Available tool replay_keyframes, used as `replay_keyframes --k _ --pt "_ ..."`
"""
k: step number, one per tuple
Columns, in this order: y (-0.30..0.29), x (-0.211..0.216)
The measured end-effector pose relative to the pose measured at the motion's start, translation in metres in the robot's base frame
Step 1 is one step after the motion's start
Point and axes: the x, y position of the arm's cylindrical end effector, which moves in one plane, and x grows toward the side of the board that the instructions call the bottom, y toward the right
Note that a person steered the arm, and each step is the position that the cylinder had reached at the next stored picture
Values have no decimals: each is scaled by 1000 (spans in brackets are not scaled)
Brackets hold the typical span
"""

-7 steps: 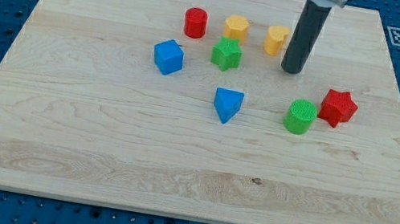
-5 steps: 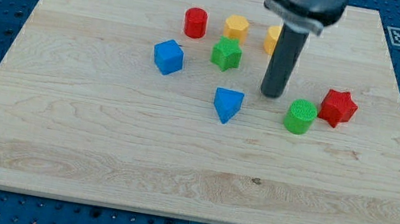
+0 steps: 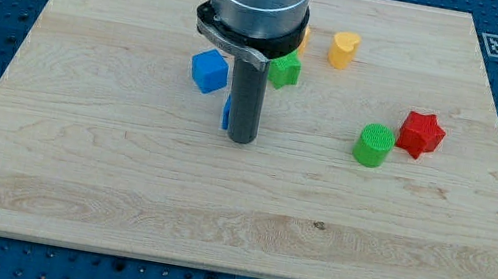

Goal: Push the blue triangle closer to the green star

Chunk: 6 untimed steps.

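Observation:
My tip (image 3: 241,141) rests on the board, just below the centre of the block cluster. The blue triangle (image 3: 226,111) shows only as a thin blue sliver at the rod's left edge; the rest is hidden behind the rod, and whether the rod touches it cannot be told. The green star (image 3: 288,69) sits up and to the right of the tip, partly covered by the arm's body. The sliver lies about 50 px to the left of the star and below it.
A blue cube (image 3: 209,70) sits left of the rod. A yellow block (image 3: 344,49) lies toward the view's top right, with another yellow block's edge (image 3: 304,37) beside the arm. A green cylinder (image 3: 373,145) and a red star (image 3: 420,134) stand at the right.
The rod swept down and left from beside the yellow blocks. The blue triangle moved left from its earlier spot and is now mostly hidden. The arm now hides the red cylinder.

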Motion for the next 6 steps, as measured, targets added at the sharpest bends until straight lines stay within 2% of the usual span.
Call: replay_keyframes --k 2,4,6 --pt "-34 1" --pt "-34 -26" --pt "-3 -36"
